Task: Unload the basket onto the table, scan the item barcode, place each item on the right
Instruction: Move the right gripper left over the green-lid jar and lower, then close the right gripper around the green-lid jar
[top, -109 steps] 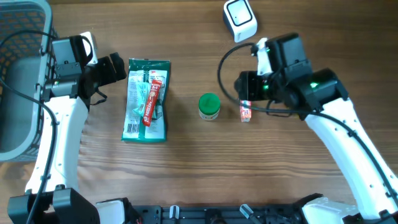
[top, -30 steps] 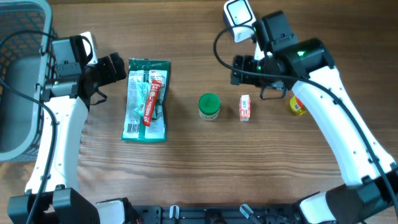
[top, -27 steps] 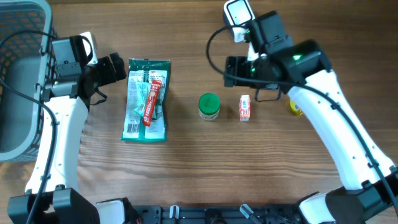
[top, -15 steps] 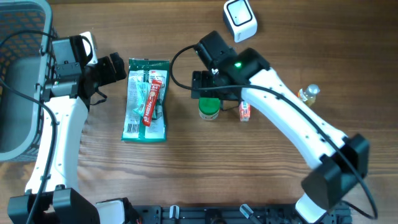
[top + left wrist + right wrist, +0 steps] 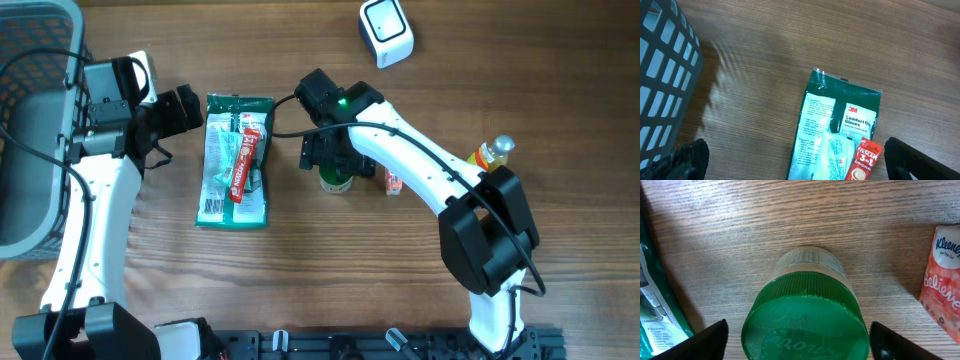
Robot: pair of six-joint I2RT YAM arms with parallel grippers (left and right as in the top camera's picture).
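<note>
**Squaring up for the grab**

Idles beside glove packet [image 5: 237, 160] with left claw [image 5: 805, 162] wide, well clear. Straddles upright green-lidded jar [image 5: 337, 182] on tabletop [image 5: 300, 280], between packet and tissue pack [image 5: 940, 280], with right claw [image 5: 801, 342] spread wide, presumably readying a lift toward scanner [image 5: 386, 32].

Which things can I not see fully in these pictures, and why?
Green-lidded jar: overhead, the right arm covers most of it.
Tissue pack: right wrist view, cut by the right edge.
Coffee sachet: left wrist view, cut by the bottom edge.
</note>
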